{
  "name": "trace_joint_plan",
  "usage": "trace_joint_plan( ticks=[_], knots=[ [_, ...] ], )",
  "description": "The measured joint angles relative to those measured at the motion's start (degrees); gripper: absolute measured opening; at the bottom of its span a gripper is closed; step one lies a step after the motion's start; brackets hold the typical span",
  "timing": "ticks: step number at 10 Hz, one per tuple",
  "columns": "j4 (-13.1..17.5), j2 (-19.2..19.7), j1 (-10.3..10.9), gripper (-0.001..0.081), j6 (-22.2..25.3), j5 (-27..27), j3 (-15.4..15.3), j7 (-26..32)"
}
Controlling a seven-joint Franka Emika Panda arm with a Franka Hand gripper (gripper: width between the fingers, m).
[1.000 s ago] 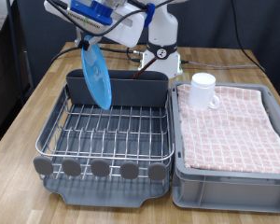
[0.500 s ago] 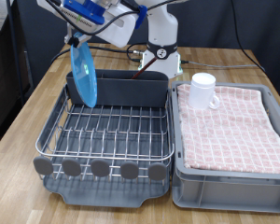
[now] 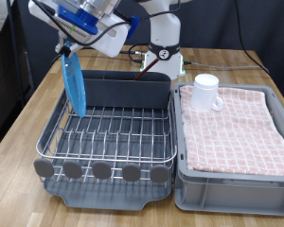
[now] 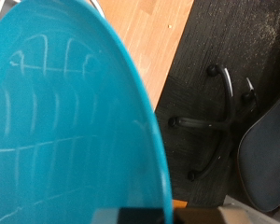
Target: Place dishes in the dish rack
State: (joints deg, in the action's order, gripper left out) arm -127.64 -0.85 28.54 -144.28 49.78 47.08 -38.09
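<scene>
Gripper (image 3: 66,49) sat in the upper left of the exterior view, fingers closed on the top edge of the blue plate (image 3: 74,85). The plate hung straight down from the fingers, seen nearly edge-on, so its long axis ran top to bottom in the frame with a slight lean, the lower rim a bit further right than the top. Its faces pointed roughly to the frame's left and right. The lower rim was just above, or maybe touching, the wire grid (image 3: 109,132) at the left rear of the dish rack (image 3: 104,175), near the left wall and just in front of the tall grey cutlery compartment (image 3: 123,90). Contact could not be told from this angle.

Wrist view was mostly filled by the plate (image 4: 65,112), its face showing faint reflected grid lines; a small dark piece at the bottom edge looked like a fingertip, unclear. Beyond the rim were wood table (image 4: 159,37) and dark floor with a chair base (image 4: 210,121).

White mug (image 3: 207,92) stood upright on the pink checkered cloth (image 3: 237,128) in the grey crate (image 3: 232,189) at frame right, well apart from the gripper, handle toward the lower right. A wooden spoon was hard to make out; something thin showed behind the compartment, too small to call.

My read: the plate was over the rack, not released; the mug not yet moved.
</scene>
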Motion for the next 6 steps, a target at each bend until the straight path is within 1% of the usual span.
trace_joint_plan(
  ticks=[2,6],
  knots=[
    [-0.5,1.8,0.0,0.0020,-2.8,0.5,0.5,0.8],
    [-2.1,4.2,0.0,0.0020,-6.9,2.0,1.0,0.2]
  ],
)
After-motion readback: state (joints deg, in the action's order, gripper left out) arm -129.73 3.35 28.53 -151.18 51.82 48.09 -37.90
